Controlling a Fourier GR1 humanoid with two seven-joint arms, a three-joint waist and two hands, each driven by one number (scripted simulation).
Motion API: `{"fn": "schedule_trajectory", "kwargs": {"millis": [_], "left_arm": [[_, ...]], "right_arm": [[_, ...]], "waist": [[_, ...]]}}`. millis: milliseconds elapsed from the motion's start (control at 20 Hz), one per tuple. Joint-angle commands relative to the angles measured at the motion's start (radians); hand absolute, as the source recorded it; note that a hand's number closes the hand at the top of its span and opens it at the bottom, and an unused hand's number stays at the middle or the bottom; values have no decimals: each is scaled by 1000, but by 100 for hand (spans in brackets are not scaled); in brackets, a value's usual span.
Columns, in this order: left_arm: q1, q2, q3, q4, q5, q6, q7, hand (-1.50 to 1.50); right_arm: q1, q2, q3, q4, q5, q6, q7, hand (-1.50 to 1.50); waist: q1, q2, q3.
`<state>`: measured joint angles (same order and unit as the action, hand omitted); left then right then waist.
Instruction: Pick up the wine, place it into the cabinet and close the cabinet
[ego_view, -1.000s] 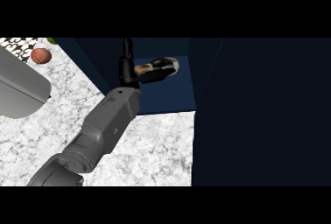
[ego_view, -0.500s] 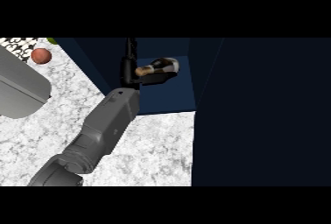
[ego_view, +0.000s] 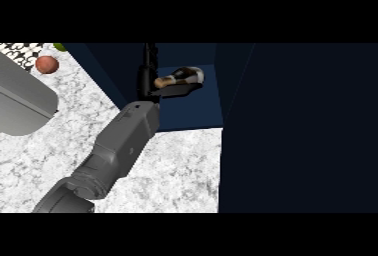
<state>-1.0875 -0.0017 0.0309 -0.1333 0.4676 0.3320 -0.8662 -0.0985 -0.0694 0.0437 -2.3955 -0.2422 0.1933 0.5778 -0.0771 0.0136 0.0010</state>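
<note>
Where the cabinet (ego_view: 198, 109) opens, left hand (ego_view: 153, 84) clasps the wine (ego_view: 186, 76)

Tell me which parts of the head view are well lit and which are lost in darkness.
Head view: the marble counter and the forearm are evenly lit, no glare; the cabinet interior is dim blue, the panel at right nearly black; the black left hand almost merges with that dark, while the wine it holds stands out pale.
</note>
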Motion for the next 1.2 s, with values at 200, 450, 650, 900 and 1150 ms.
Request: {"fn": "schedule_trajectory", "kwargs": {"millis": [200,450,650,900,1150], "left_arm": [[76,2,-53,-33,99,-64,-17,-150],[153,2,-129,-82,181,-52,-24,-150],[215,2,-286,-237,266,21,44,-150],[342,2,-508,-489,359,178,76,-150],[517,2,-665,-717,367,322,18,-150]], "right_arm": [[8,41,71,-48,29,-35,19,-150],[40,1,16,-103,-29,-20,41,-150],[-15,13,62,-104,26,-61,84,-150],[-63,-34,-40,-100,-55,-74,135,-150],[-44,-12,3,-88,15,-90,94,-150]], "waist": [[19,-8,-2],[7,-10,-2],[24,-17,-2],[44,-17,-1],[65,-17,-1]]}}
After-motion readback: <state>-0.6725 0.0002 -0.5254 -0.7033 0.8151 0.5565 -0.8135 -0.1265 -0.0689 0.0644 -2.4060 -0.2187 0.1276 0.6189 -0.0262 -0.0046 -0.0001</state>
